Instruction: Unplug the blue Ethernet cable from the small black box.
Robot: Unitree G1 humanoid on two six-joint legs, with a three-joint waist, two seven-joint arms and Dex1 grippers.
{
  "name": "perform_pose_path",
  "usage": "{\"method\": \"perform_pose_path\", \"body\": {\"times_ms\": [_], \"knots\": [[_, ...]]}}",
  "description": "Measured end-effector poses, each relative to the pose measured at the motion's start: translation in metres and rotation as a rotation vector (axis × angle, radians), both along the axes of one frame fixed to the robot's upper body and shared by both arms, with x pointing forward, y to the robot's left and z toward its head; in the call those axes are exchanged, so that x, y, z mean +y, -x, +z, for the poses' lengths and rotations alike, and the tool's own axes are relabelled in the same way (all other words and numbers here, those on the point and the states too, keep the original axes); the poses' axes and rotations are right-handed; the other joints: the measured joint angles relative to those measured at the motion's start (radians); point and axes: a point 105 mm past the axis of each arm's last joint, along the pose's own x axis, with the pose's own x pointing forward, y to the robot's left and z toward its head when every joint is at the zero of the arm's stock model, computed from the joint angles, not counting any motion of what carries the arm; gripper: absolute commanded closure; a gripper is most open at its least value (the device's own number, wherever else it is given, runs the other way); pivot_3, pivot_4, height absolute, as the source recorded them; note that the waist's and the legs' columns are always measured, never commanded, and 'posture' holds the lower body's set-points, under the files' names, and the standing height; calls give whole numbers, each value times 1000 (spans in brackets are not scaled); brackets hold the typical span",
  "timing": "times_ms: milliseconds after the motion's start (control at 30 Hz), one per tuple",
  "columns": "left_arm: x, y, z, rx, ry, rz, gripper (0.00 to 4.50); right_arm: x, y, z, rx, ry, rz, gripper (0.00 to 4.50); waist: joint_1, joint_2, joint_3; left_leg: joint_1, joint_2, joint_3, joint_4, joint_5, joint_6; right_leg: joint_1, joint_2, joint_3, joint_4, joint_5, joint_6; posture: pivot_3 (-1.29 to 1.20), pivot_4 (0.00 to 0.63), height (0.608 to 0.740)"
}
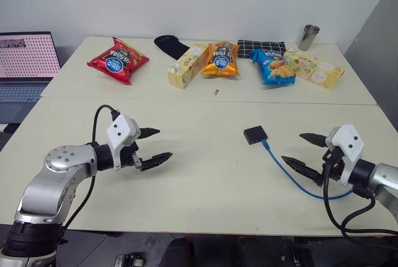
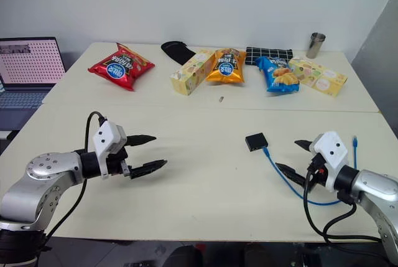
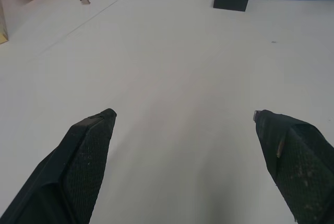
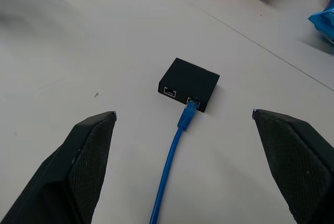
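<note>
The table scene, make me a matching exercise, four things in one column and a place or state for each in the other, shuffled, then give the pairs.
Things:
1. blue Ethernet cable
2. metal cup
3. red snack bag
4. left gripper

Places or states:
A. at the far right corner of the table
B. open, holding nothing, above bare tabletop
C. plugged into the small black box
D. leftmost in the row of snacks at the far side

Pairs: 1-C, 2-A, 3-D, 4-B
</note>
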Motion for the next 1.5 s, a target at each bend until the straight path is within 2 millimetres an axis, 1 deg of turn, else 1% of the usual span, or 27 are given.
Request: {"method": "perform_pose_path", "body": {"times_ms": [133, 300, 400, 467, 533, 667, 800, 867, 900, 933, 1000, 1100, 1133, 1200, 1233, 1300, 1400, 1500], "knots": [[-6, 3, 4, -9, 11, -28, 0, 2, 0, 1, 0, 0, 2, 52, 0, 0, 0, 0, 0, 0, 0, 0, 0, 0, 0, 0, 0, 0, 0, 0, 150, 740], [-11, 7, 2, 9, 16, -35, 0, 1, -3, 4, -17, -13, -24, 52, 0, 0, 0, 0, 0, 0, 0, 0, 0, 0, 0, 0, 0, 0, 0, 0, 150, 740], [-10, 7, 2, 15, 19, -25, 0, 2, -3, 2, -10, -18, -28, 52, 0, 0, 0, 0, 0, 0, 0, 0, 0, 0, 0, 0, 0, 0, 0, 0, 150, 740], [-12, 7, 2, 25, 26, -27, 0, 6, -2, -4, 8, -29, -25, 52, 0, 0, 0, 0, 0, 0, 0, 0, 0, 0, 0, 0, 0, 0, 0, 0, 150, 740], [-18, 8, 5, 23, 38, -47, 0, 13, -3, -14, 27, -46, -40, 52, 0, 0, 0, 0, 0, 0, 0, 0, 0, 0, 0, 0, 0, 0, 0, 0, 150, 740], [-36, 11, 8, 30, 45, -123, 0, 20, -14, -35, 44, -57, -115, 52, 0, 0, 0, 0, 0, 1, 0, 0, 0, 0, 0, 1, 0, 0, 0, 0, 150, 740], [-52, 19, 13, 56, 91, -206, 0, 21, -25, -42, 26, -55, -163, 52, -1, 0, 0, 0, 0, 0, 0, 0, 0, -1, 1, 1, 0, 0, 0, 0, 150, 740], [-59, 20, 15, 60, 104, -245, 0, 26, -33, -49, 25, -77, -181, 52, -1, 0, 0, 0, 0, 1, 0, 0, -1, -1, 1, 1, 1, 0, 0, 0, 150, 740], [-61, 20, 17, 60, 111, -253, 0, 28, -35, -58, 41, -78, -194, 52, 0, 0, 0, 0, 0, 0, 0, 0, -1, -1, 1, 1, 1, 0, 0, 0, 150, 740], [-62, 20, 17, 60, 110, -254, 0, 28, -35, -60, 45, -79, -198, 52, 0, 0, 0, 0, 0, 1, 0, 0, -1, -1, 1, 1, 1, 0, 0, 0, 150, 740], [-64, 20, 18, 58, 108, -262, 0, 27, -39, -72, 60, -80, -236, 52, 0, 0, 0, 0, 0, 1, 0, 0, -1, -1, 1, 2, 1, 0, 0, 0, 150, 740], [-65, 20, 17, 62, 107, -269, 0, 29, -41, -84, 73, -67, -258, 52, -1, 0, 0, 0, 0, 1, 0, 0, -1, -2, 1, 1, 1, 0, 0, 0, 150, 740], [-65, 19, 17, 63, 108, -268, 0, 29, -43, -86, 71, -71, -264, 421, -1, 0, 0, 0, 0, 1, 0, 0, -1, -2, 1, 1, 2, 0, 0, 0, 150, 740], [-66, 19, 17, 61, 111, -268, 0, 32, -48, -86, 57, -79, -279, 766, -2, 0, 0, 0, 0, 1, 0, 0, -1, -2, 1, 1, 2, 0, 0, 0, 150, 740], [-67, 19, 16, 62, 112, -270, 0, 34, -51, -86, 53, -91, -294, 1090, -2, 0, 0, 0, 0, 1, 0, 0, -1, -2, 1, 1, 2, 0, 0, 0, 150, 740], [-67, 19, 16, 64, 111, -271, 0, 37, -51, -86, 54, -103, -299, 1495, 0, 0, 0, 0, 0, 0, 0, 0, -1, -2, 1, 1, 3, 0, 0, 0, 150, 740], [-67, 18, 14, 66, 105, -267, 0, 40, -51, -87, 59, -115, -296, 2269, 0, 0, 0, 0, 0, 1, 0, 0, -1, -2, 1, 1, 2, 0, 0, 0, 150, 740], [-68, 18, 12, 67, 106, -268, 0, 41, -52, -87, 57, -113, -296, 2936, 0, 0, 0, 0, 0, 0, 0, 0, -1, -1, 1, 1, 2, 0, 0, 0, 150, 740]]}}
